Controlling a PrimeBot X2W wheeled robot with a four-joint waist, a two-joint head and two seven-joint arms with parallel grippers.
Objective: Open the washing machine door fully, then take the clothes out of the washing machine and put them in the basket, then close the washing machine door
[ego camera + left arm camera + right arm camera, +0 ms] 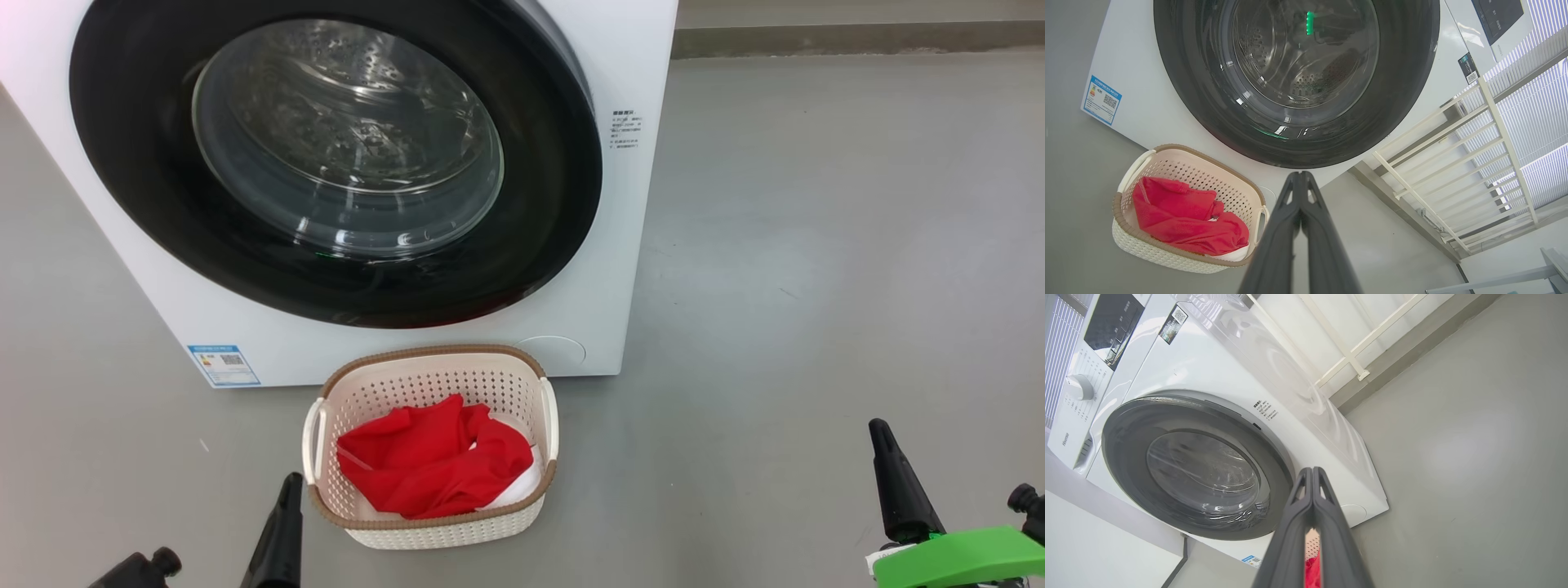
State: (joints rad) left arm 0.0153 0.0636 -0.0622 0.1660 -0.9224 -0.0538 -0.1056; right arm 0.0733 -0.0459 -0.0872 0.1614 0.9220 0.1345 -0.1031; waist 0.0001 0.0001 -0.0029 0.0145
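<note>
The white washing machine [620,245] stands in front of me with its round black-rimmed door [343,163] shut against the front; the steel drum shows through the glass. On the floor before it sits the cream basket [433,523], holding red and white clothes [433,461]. My left gripper [290,482] is low at the basket's left, shut with nothing in it. My right gripper [878,429] hovers over bare floor far to the right, also shut and empty. From the left wrist I see the door [1404,102], the basket [1155,253] and the clothes [1184,220]; the right wrist shows the door [1126,457].
Grey floor [816,245] spreads to the right of the machine. A white railing [1453,163] and a window with blinds stand beyond the machine's side. A blue label [224,365] marks the machine's lower front corner.
</note>
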